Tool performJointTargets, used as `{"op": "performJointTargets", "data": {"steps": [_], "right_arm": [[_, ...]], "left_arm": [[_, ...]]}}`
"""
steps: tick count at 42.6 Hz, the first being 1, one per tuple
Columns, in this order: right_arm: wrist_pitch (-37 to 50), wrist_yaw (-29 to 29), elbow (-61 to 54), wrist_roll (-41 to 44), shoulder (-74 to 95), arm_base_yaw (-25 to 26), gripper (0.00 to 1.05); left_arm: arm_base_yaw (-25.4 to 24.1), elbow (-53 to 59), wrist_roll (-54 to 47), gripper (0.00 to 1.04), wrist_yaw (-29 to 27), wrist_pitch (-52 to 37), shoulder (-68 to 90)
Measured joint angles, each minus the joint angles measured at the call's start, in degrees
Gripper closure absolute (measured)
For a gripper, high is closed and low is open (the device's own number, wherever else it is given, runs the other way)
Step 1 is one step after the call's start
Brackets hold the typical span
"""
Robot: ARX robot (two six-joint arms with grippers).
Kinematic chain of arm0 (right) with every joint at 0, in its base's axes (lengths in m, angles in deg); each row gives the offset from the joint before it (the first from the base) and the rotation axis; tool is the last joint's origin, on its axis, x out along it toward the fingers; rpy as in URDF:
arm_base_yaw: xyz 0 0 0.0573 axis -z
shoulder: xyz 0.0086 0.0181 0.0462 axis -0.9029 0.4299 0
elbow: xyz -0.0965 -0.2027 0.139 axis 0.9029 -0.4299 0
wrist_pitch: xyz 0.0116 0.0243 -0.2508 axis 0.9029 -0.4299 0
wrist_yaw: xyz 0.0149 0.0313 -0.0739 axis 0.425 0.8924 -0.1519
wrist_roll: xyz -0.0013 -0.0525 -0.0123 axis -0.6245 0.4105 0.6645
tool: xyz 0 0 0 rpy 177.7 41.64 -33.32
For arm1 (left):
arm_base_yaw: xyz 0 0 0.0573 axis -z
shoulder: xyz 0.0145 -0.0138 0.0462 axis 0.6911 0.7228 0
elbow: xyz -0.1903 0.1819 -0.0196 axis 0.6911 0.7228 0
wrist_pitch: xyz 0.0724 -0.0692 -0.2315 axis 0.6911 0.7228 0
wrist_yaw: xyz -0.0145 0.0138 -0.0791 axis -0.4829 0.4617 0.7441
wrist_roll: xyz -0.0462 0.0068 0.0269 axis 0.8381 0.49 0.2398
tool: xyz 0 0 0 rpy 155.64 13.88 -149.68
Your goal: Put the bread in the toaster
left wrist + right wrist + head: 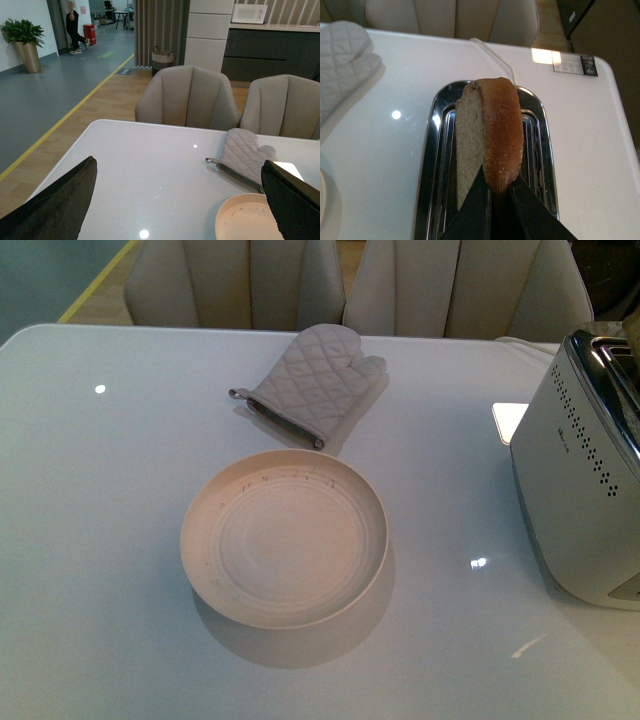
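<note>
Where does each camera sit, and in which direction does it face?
Front view: on the body, looking down across the table at the plate, oven mitt and toaster; no arm shows.
Left wrist view: on the left arm, facing the chairs beyond the table; the open left claw frames it.
Right wrist view: on the right arm, looking down into the toaster's slots; the right claw grips the bread.
Front and left wrist views share the oven mitt and plate.
</note>
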Motion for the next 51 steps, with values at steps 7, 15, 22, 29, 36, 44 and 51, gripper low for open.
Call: {"op": "performJointTargets", "data": {"steps": [7,15,22,29,36,44,51], "right_arm": [[-0.9,-1.8,-0.6,-0.5,2.3,-0.7,1.02],[-0.6,-0.9,-0.6,-3.1,9.3,-1.3,1.02],[2.5,-1.1,-1.2,-5.8,11.8,-1.0,0.74],[3.5,-0.9,-2.8,-7.2,7.1,-0.6,0.55],[3.7,-0.7,-5.1,-7.7,-3.0,-0.3,0.34],[22.6,6.8,-17.1,-7.5,-22.4,-0.2,0.33],[30.5,7.5,-27.5,-7.4,-26.6,-0.3,0.66]], "left_arm": [[0.0,0.0,0.0,0.07,0.0,0.0,0.0],[0.0,0.0,0.0,0.07,0.0,0.0,0.0],[0.0,0.0,0.0,0.07,0.0,0.0,0.0],[0.0,0.0,0.0,0.07,0.0,0.0,0.0],[0.0,0.0,0.0,0.07,0.0,0.0,0.0],[0.0,0.0,0.0,0.07,0.0,0.0,0.0],[0.0,0.0,0.0,0.07,0.0,0.0,0.0]]}}
